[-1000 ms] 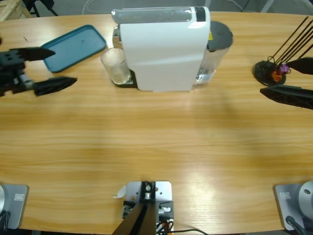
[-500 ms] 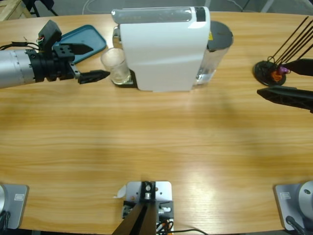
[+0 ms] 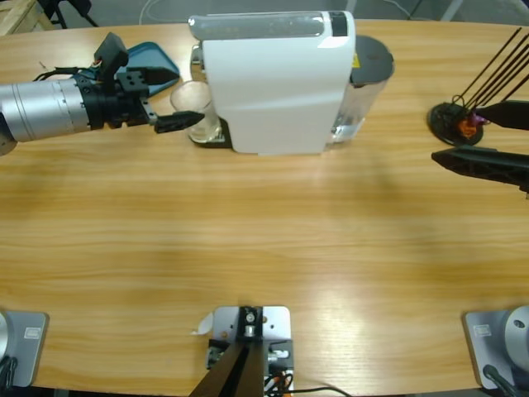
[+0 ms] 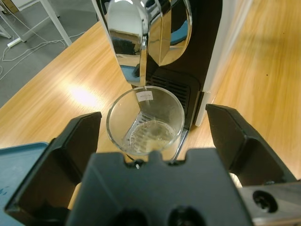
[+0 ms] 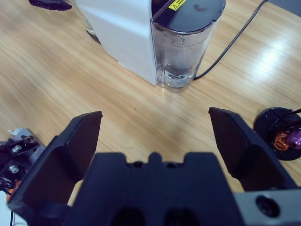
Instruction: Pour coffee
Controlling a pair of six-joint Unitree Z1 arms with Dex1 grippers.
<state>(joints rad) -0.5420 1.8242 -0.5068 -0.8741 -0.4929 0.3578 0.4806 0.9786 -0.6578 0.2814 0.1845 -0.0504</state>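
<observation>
While its two black jaws stand wide apart, the left pincer (image 3: 175, 100) reaches along the desk (image 3: 264, 248) toward the clear glass (image 4: 145, 120), which stands straight ahead of it, between the jaw tips and apart from both in the left wrist view. That glass sits upright on the black drip grate of the white coffee machine (image 3: 277, 78), directly under the chrome spout (image 4: 141, 37), and looks empty. Behind the left pincer, partly hidden by its wrist, lies a teal tray (image 3: 157, 58).

Over at the far end, the right pincer (image 3: 496, 136) hangs released as well, jaws spread with nothing between them. Ahead of it in its wrist view stands the machine's water tank (image 5: 186, 44) with a dark lid, a black cable (image 5: 235, 35) trailing away beside it. Just beside its upper jaw sits a black round holder (image 3: 455, 120) with thin black rods (image 3: 496, 66) leaning out.
</observation>
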